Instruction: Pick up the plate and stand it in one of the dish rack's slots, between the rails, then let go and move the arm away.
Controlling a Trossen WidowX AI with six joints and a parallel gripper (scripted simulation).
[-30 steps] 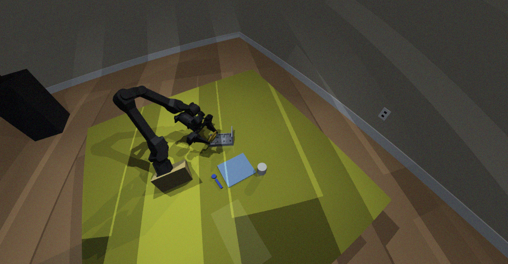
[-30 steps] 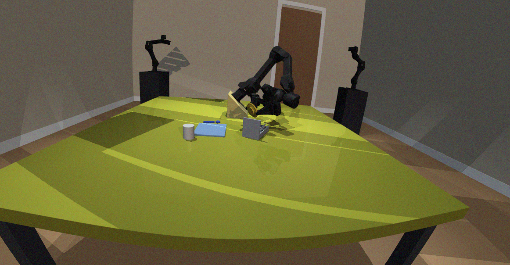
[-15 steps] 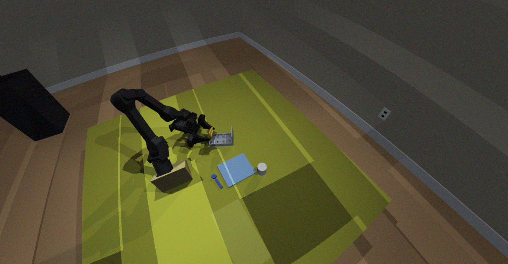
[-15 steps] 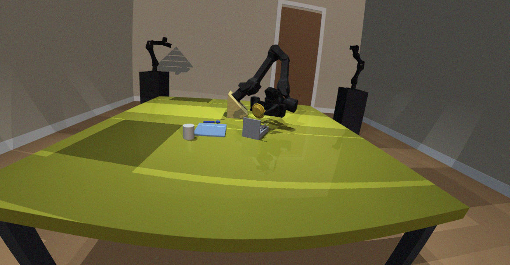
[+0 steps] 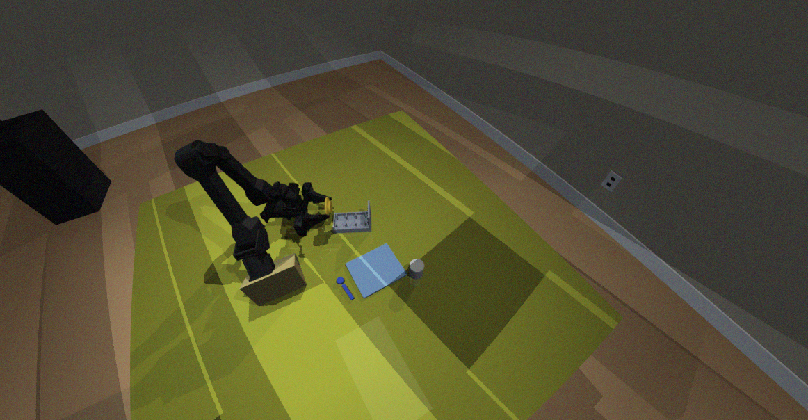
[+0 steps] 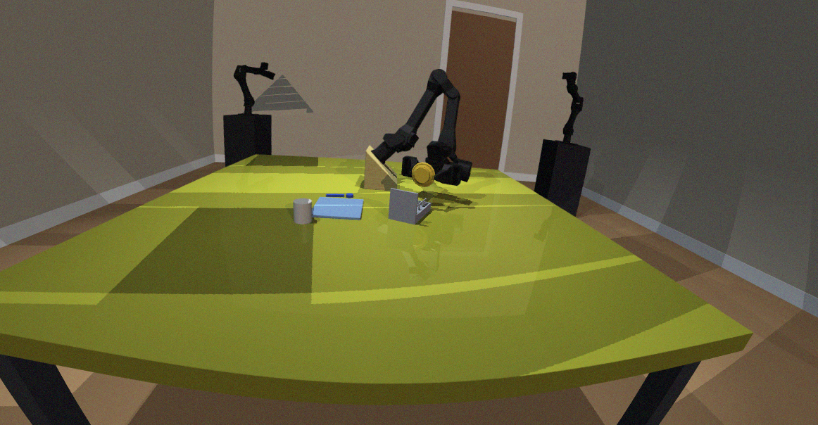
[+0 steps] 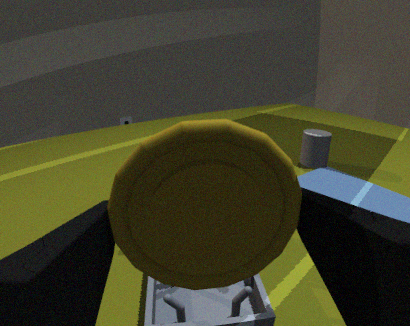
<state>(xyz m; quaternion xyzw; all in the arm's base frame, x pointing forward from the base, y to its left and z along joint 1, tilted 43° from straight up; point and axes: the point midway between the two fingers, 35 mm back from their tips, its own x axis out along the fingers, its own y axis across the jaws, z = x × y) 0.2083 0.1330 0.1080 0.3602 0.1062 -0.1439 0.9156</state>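
My gripper (image 5: 322,205) (image 6: 428,174) (image 7: 205,204) is shut on the yellow-brown plate (image 5: 327,204) (image 6: 422,173) (image 7: 205,202). The plate stands upright on edge between the black fingers, a little above the table. The grey dish rack (image 5: 351,222) (image 6: 407,205) (image 7: 208,315) sits just beyond and below the plate. In the wrist view its rails show under the plate's lower rim. The plate hangs over the rack's near end and does not touch it.
A light blue mat (image 5: 375,270) (image 6: 338,207) (image 7: 361,194) lies near the rack. A grey cup (image 5: 416,268) (image 6: 302,211) (image 7: 316,149) stands at its far edge, and a blue spoon (image 5: 344,288) (image 6: 339,195) lies beside it. The arm's tan base block (image 5: 274,278) (image 6: 377,173) stands behind.
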